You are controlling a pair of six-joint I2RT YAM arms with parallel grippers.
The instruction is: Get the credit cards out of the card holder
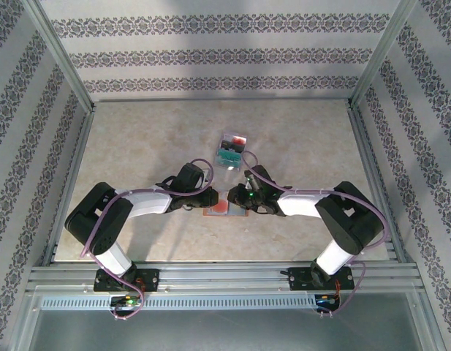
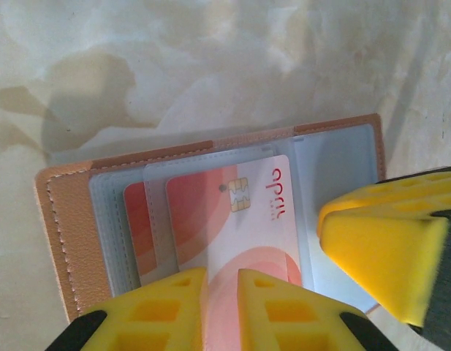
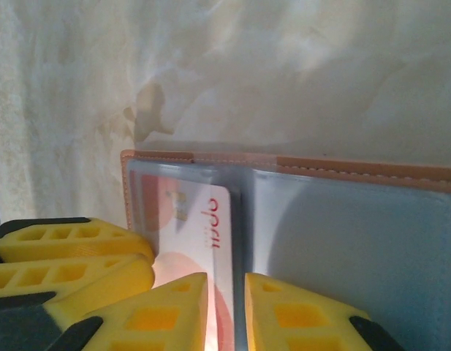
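Brown card holder [image 2: 64,219] open | red card [image 2: 232,219] edge hidden between left fingers [image 2: 167,307], grip unclear | right fingers [image 3: 298,314] likewise unclear

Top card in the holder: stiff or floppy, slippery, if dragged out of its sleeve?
The top card looks like chip-bearing plastic, so it is probably stiff and stays flat when pulled. Its smooth face likely slips under light pressure. The card holder looks thin and light, so it may drag along unless pinned.
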